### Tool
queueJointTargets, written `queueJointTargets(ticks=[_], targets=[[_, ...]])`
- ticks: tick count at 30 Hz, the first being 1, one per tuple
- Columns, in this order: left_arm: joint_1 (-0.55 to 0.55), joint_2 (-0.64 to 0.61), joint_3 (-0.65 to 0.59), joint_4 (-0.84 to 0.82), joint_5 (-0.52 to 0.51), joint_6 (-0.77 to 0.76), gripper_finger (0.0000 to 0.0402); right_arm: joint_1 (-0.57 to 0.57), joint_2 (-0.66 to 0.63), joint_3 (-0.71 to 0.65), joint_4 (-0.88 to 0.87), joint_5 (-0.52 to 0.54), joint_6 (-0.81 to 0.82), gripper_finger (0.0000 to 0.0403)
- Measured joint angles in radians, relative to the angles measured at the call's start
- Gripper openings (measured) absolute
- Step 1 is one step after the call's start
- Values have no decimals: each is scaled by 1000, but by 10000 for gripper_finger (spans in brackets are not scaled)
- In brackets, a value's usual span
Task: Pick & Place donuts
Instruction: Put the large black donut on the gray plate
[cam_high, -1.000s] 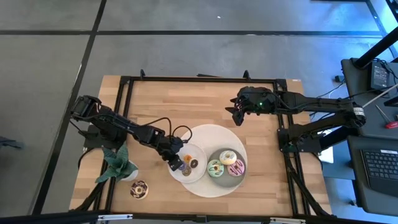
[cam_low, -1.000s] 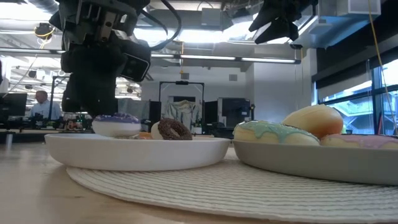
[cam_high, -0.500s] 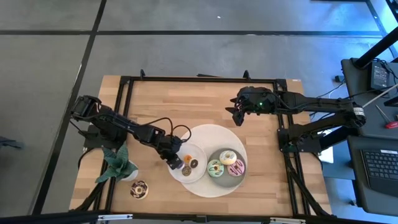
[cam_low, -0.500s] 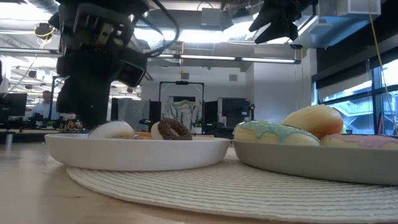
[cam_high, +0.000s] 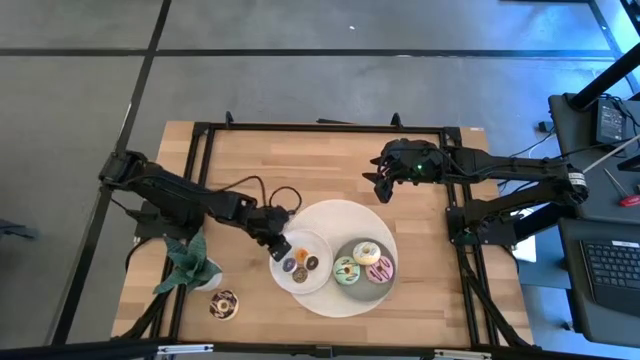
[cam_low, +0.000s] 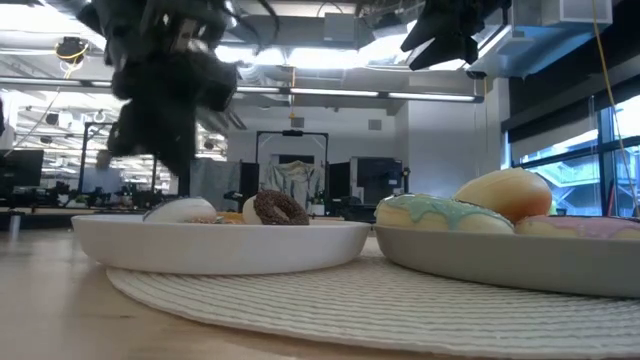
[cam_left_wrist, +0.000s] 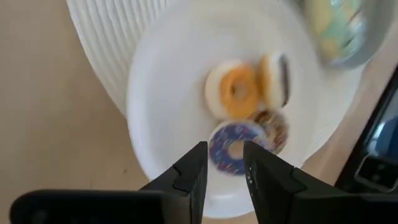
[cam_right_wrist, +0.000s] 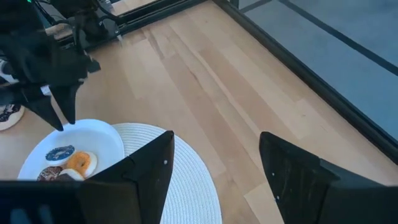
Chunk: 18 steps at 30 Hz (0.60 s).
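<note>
My left gripper (cam_high: 278, 243) (cam_left_wrist: 225, 147) hangs open above the far-left rim of the small white plate (cam_high: 318, 247), touching nothing. Below it a purple mini donut (cam_left_wrist: 233, 148) (cam_high: 288, 267) lies tilted on the plate beside an orange mini (cam_left_wrist: 236, 90) and a brown mini (cam_left_wrist: 273, 127) (cam_low: 280, 208). The grey plate (cam_high: 391, 254) holds the green (cam_high: 346, 269), white (cam_high: 366, 251) and pink (cam_high: 380, 269) donuts. The sprinkled chocolate donut (cam_high: 223, 304) lies on the table near the front-left corner. My right gripper (cam_high: 380, 185) waits open above the far right of the table.
Both plates sit on a round white ribbed mat (cam_high: 345, 215). A green leafy plant (cam_high: 188, 262) stands at the table's left, just behind the chocolate donut and under my left arm. Bare wood (cam_right_wrist: 205, 81) stretches along the far side. A black frame (cam_high: 320, 127) rims the table.
My left gripper has left the purple mini donut on the white plate, then risen and drawn back toward the table's far-left. The donut, level between the fingers a second ago, now rests on the plate. My right arm has kept still.
</note>
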Motion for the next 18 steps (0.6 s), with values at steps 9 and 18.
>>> queueJointTargets(ticks=[9, 18], targets=[[-60, -106, 0, 21, -3, 275, 100, 0, 0, 0, -7, 0, -19, 237], [-206, -110, 0, -48, 191, 508, 104, 0, 0, 0, -24, 0, -21, 237]])
